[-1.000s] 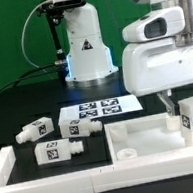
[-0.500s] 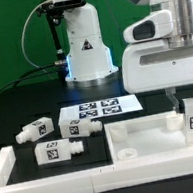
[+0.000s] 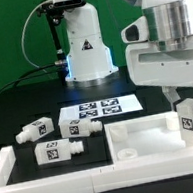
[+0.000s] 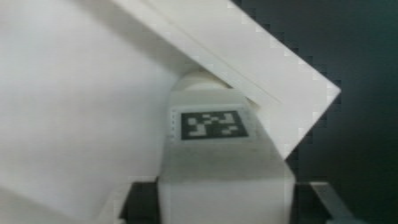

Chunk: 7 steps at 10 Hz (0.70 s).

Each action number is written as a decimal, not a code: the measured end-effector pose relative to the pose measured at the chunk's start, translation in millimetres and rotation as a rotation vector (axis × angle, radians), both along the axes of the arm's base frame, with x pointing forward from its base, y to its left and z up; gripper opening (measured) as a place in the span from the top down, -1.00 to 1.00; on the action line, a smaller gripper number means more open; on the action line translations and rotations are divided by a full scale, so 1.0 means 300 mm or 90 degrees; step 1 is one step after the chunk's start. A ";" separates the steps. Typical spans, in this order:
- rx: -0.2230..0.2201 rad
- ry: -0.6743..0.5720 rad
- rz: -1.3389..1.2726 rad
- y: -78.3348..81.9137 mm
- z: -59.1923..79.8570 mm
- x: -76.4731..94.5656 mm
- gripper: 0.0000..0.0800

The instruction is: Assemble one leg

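Observation:
My gripper (image 3: 188, 102) is shut on a leg (image 3: 192, 119), a small white block with a square marker tag, held upright at the right near corner of the large white panel (image 3: 142, 138). In the wrist view the leg (image 4: 222, 140) fills the space between my two fingers, tag facing the camera, with the panel (image 4: 89, 100) beneath it. Its peg end is hidden. Three more legs lie on the table at the exterior view's left: one (image 3: 34, 130), a second (image 3: 77, 129) and a third (image 3: 52, 149).
The marker board (image 3: 97, 110) lies flat behind the panel. The arm's base (image 3: 85, 51) stands at the back. A white raised rim (image 3: 14, 166) runs along the front left of the table.
The wrist has turned and shifted slightly toward the exterior view's left above the panel's corner. The gripper has closed on the leg, which stays at nearly the same spot. The loose legs have not moved.

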State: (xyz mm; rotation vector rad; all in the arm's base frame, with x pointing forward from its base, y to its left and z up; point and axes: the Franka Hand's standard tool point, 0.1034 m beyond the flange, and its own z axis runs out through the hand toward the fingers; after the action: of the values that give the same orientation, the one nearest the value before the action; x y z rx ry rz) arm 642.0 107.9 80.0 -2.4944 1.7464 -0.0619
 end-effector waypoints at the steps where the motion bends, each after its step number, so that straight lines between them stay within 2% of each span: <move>1: 0.002 0.002 -0.043 0.002 0.000 -0.002 0.29; 4: 0.010 0.004 -0.084 0.000 -0.002 -0.004 0.24; 5: 0.007 0.003 -0.054 0.002 -0.002 -0.004 -0.13; 6: -0.007 -0.001 0.053 0.010 0.004 -0.002 -0.13; 7: -0.021 -0.002 0.193 0.021 0.008 -0.002 -0.49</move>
State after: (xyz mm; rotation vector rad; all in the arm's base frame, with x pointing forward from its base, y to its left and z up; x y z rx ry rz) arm 641.5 114.2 82.4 -2.7481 1.3557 -0.0726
